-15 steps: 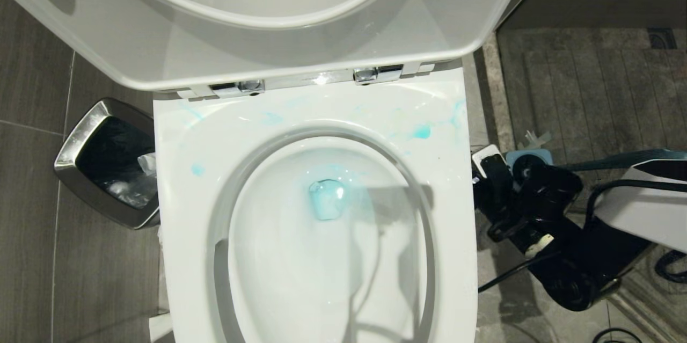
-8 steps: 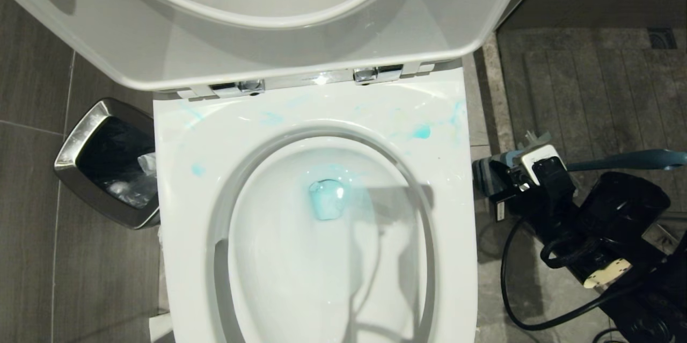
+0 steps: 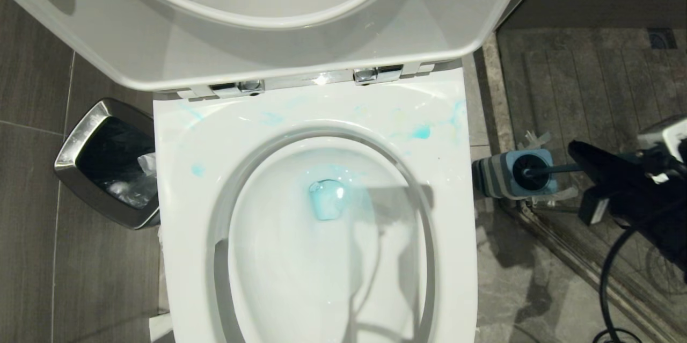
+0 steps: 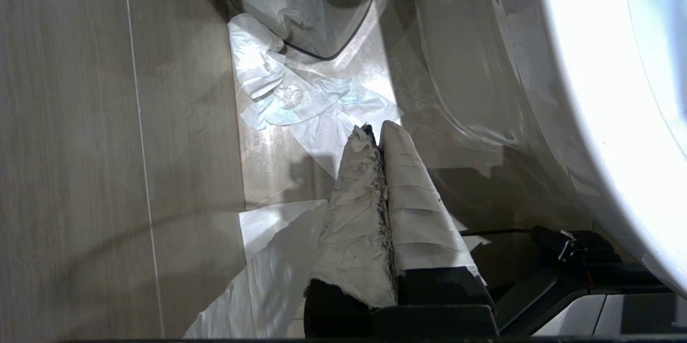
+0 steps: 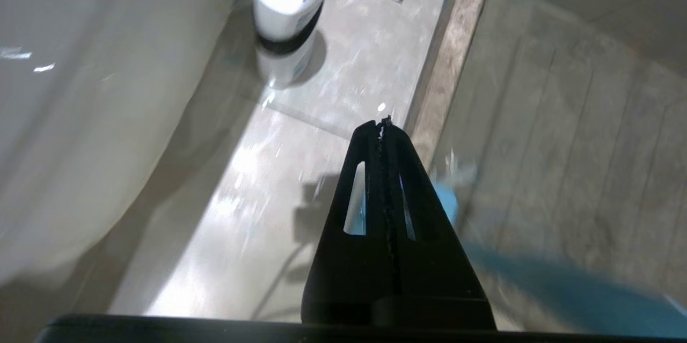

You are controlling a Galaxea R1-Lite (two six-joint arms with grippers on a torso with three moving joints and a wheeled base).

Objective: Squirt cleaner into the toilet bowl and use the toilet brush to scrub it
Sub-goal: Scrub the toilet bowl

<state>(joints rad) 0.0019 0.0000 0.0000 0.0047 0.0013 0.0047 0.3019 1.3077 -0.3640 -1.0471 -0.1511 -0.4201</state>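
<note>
Slim dark teal-blue plastic toilet brush (image 3: 547, 170) in striped holder: light, stiff; grip mid-handle | right gripper (image 5: 382, 125) jaws together, empty | left gripper (image 4: 375, 136) jaws together.

The glossy white ceramic toilet bowl (image 3: 316, 257) is showing pale turquoise-blue cleaner smears (image 3: 421, 131) on its rim. The dark teal plastic toilet brush handle (image 3: 553, 169) is sticking out of a square blue, grey-striped holder (image 3: 496, 176). The steel-rimmed waste bin (image 3: 86, 131) is looking black inside.
</note>
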